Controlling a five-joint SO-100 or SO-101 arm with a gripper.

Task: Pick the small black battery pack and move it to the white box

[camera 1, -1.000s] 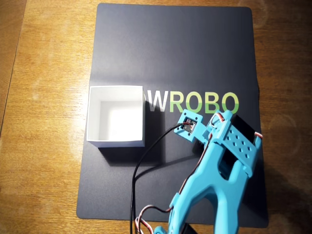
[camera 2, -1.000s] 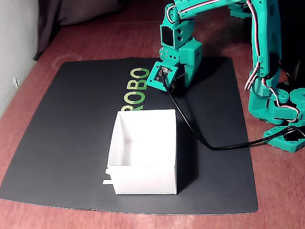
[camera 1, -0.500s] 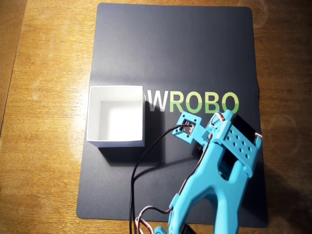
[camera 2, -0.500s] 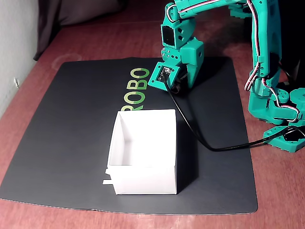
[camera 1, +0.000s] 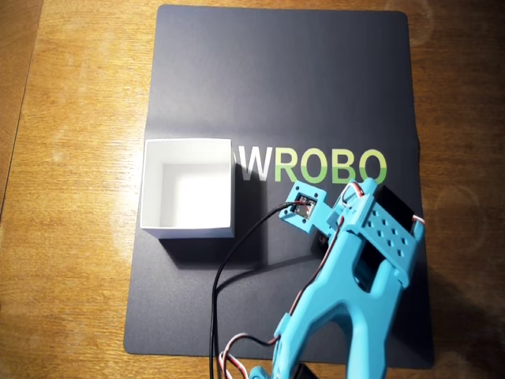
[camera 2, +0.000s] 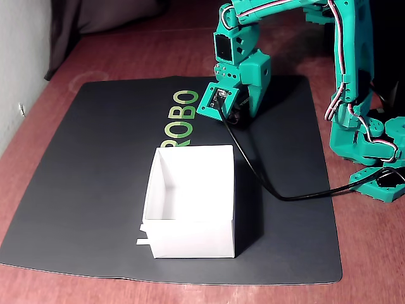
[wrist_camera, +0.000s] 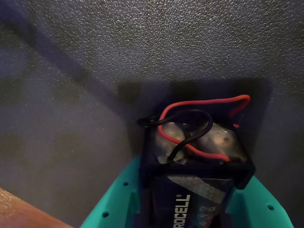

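Note:
The small black battery pack (wrist_camera: 199, 156), with red and black wires on top and a Duracell cell inside, sits between my teal fingers (wrist_camera: 118, 199) in the wrist view. My gripper (wrist_camera: 194, 190) is shut on it, low over the dark mat (wrist_camera: 142, 47). In the overhead view my gripper (camera 1: 325, 237) is mostly hidden under the arm, right of the white box (camera 1: 188, 230). In the fixed view my gripper (camera 2: 237, 115) is down at the mat behind the open, empty white box (camera 2: 190, 239).
A black cable (camera 2: 266, 183) runs from the wrist camera across the mat (camera 2: 82, 158) to the arm's base (camera 2: 367, 158). Green "ROBO" lettering (camera 1: 331, 167) lies beside the box. A wooden table (camera 1: 71, 118) surrounds the mat.

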